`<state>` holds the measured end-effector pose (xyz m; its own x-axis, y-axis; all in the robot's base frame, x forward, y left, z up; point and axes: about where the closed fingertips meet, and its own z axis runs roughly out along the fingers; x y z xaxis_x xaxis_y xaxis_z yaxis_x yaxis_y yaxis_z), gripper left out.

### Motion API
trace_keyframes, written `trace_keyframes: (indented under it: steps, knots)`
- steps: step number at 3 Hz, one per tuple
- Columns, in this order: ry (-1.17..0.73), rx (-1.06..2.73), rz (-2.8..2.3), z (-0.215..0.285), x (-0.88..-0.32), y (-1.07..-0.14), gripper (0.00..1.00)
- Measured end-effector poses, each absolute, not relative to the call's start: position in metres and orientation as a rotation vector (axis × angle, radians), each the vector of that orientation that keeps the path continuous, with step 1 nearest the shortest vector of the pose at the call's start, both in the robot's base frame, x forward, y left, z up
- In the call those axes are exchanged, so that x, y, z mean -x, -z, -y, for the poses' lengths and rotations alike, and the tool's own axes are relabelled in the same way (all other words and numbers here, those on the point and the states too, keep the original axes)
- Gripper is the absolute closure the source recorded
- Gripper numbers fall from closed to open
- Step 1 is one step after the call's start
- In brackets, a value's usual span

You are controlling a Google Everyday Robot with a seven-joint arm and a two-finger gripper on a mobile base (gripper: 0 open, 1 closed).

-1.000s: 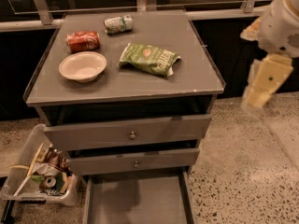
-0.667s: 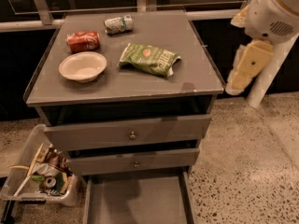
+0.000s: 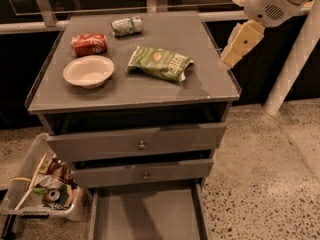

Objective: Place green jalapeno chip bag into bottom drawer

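Note:
The green jalapeno chip bag lies flat on the grey cabinet top, right of centre. The bottom drawer is pulled open at the foot of the cabinet and its flat grey floor is bare. My gripper hangs at the upper right, over the cabinet's right edge, to the right of the bag and apart from it. It holds nothing that I can see.
A white bowl, a red soda can and a crushed green-and-white can lie on the cabinet top left of the bag. A clear bin of trash stands on the floor at the lower left. A white post leans at the right.
My arm has swung left and up, bringing the gripper from beside the cabinet to over its right edge, closer to the bag. The objects have not moved.

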<state>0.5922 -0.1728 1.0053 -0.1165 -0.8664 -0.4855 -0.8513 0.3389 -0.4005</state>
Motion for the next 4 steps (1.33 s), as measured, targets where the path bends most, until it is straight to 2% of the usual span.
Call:
trace_keyframes:
  steps: [2,4]
  knots:
    - [0.005,1.483,-1.948,0.170,-0.596,-1.003,0.00]
    - [-0.188,1.366,-1.945,0.153,-0.623,-0.969,0.00]
